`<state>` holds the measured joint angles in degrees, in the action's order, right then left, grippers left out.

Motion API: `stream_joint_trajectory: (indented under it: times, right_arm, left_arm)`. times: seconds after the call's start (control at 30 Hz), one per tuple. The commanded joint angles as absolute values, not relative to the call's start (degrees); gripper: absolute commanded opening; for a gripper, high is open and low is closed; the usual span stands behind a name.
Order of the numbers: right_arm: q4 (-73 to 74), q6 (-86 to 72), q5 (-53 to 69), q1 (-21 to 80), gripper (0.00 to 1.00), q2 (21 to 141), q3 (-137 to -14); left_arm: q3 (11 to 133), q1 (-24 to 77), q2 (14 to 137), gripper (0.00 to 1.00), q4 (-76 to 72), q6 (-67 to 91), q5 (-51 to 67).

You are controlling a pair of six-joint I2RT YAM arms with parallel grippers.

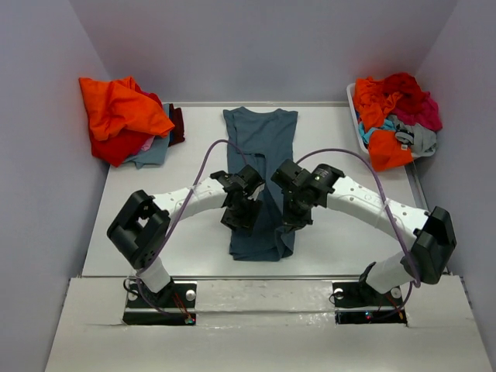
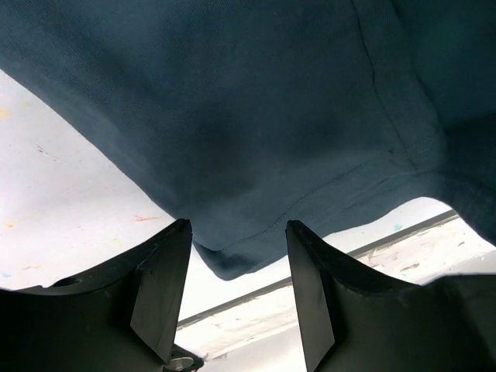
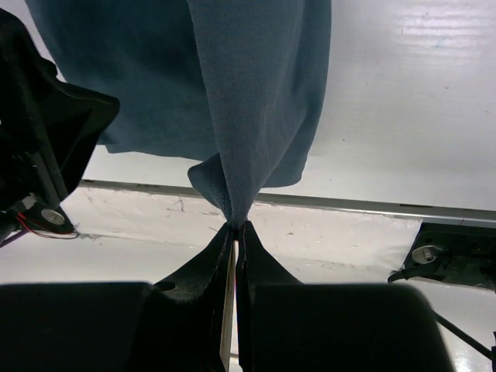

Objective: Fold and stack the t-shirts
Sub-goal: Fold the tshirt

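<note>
A dark slate-blue t-shirt (image 1: 260, 147) lies lengthwise down the middle of the white table, its sides folded in. My right gripper (image 1: 293, 225) is shut on the shirt's near right hem; in the right wrist view the cloth (image 3: 256, 101) rises pinched from the closed gripper tips (image 3: 235, 226). My left gripper (image 1: 237, 221) is open over the near left corner. In the left wrist view that corner (image 2: 232, 260) lies between its spread fingers (image 2: 161, 287), apart from both.
A heap of orange and red shirts (image 1: 120, 116) lies at the table's back left. A white bin (image 1: 363, 133) at the back right holds orange, red, magenta, teal and grey shirts (image 1: 395, 108). The table's near edge (image 1: 263, 277) runs just below the hem.
</note>
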<state>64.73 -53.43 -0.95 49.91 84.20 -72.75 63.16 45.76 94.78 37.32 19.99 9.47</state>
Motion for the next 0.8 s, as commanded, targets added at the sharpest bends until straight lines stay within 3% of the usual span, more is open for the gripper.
stream_joint_trajectory:
  times: [0.0,0.4,0.77]
  right_arm:
    - [67.0,-51.3,-2.8,48.7,0.07,85.5,-78.4]
    - [65.4,-46.6,2.5,48.2,0.07,91.1,-80.4]
    - [66.4,-45.8,6.1,48.2,0.07,84.8,-72.3]
  left_arm:
    - [65.0,46.8,95.0,0.63,39.1,18.7,8.6]
    - [64.4,46.8,94.4,0.63,38.9,18.5,8.4]
    - [65.0,46.8,95.0,0.63,39.3,17.9,7.7]
